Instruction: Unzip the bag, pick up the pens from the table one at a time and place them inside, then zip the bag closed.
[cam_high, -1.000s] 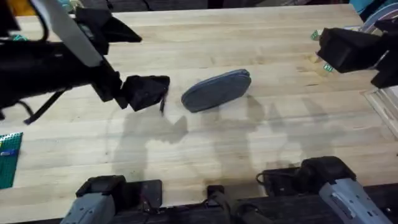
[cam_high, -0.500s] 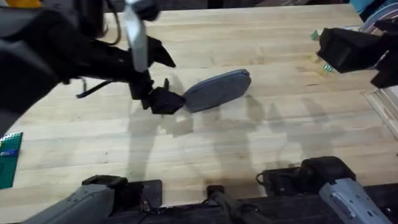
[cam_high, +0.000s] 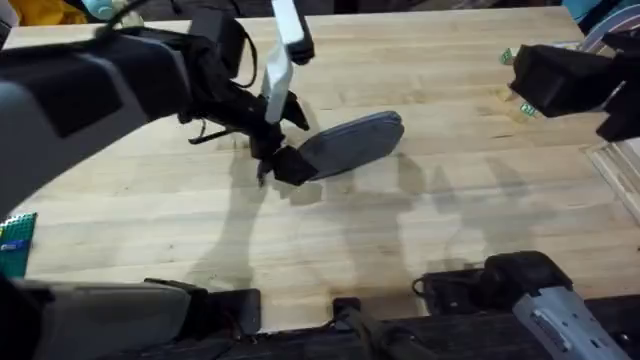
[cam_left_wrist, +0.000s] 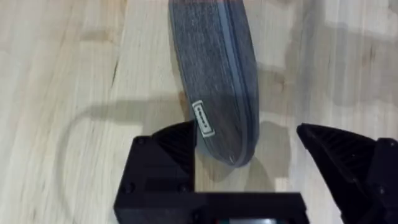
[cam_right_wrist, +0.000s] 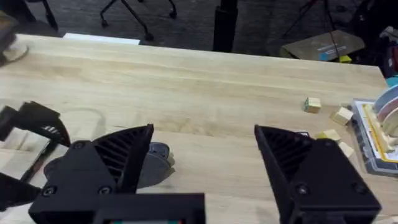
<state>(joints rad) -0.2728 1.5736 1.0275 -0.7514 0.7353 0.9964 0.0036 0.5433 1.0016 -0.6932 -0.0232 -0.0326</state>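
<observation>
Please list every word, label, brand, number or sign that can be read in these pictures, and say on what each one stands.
No text can be read in these pictures.
A small white label is sewn on the grey bag, between the left gripper's open fingers; its marks are too small to read.

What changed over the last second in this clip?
The left tool moved right across the table to the near end of the grey felt pencil pouch; its open fingers now straddle that end without gripping. The pouch lies zipped where it was, and the right tool stayed open at the far right.
</observation>
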